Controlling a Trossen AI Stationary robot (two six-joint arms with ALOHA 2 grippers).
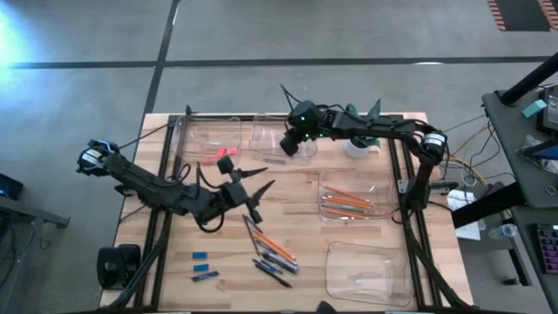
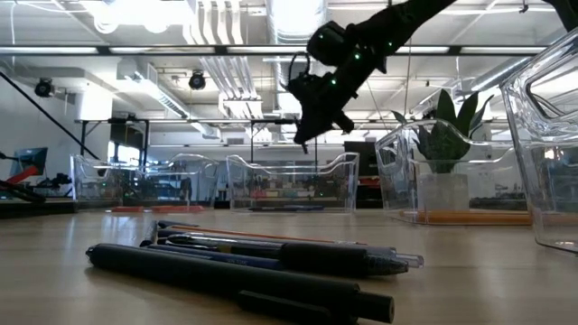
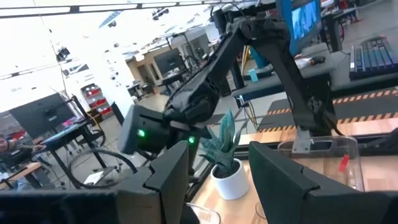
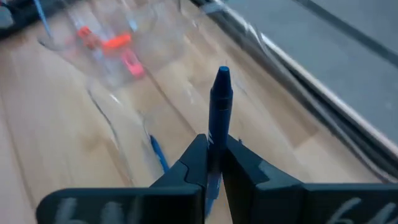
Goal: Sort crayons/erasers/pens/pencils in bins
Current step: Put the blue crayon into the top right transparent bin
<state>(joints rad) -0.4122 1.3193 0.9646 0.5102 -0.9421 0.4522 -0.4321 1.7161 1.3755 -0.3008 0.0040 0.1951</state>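
Observation:
My right gripper [image 1: 291,145] hangs over the far middle bin [image 1: 268,138] and is shut on a blue crayon [image 4: 220,99]. Another blue crayon [image 4: 158,154] lies in that bin. Pink erasers [image 1: 228,153] lie in the far left bin [image 1: 202,133]. Orange pencils [image 1: 347,202] lie in the right bin [image 1: 384,194]. A heap of dark pens and orange pencils [image 1: 270,253] rests on the table in the near middle, with small blue pieces [image 1: 202,258] to its left. My left gripper [image 1: 261,179] hovers open above mid-table, holding nothing. My right gripper pinches the blue crayon between its two fingers, on the crayon's lower part [image 4: 217,132]. The crayon lies along the fingers, its pointed end [image 4: 222,74] jutting past the fingertips. The fingers slant downward from the table's right side. The crayon is lifted clear above the bin.
A clear bin [image 1: 370,272] stands at the near right. A potted plant [image 1: 357,144] stands at the far edge under my right arm. Black frame rails [image 1: 410,253] run along the table's left and right sides. In the low view, pens [image 2: 244,271] lie close in front.

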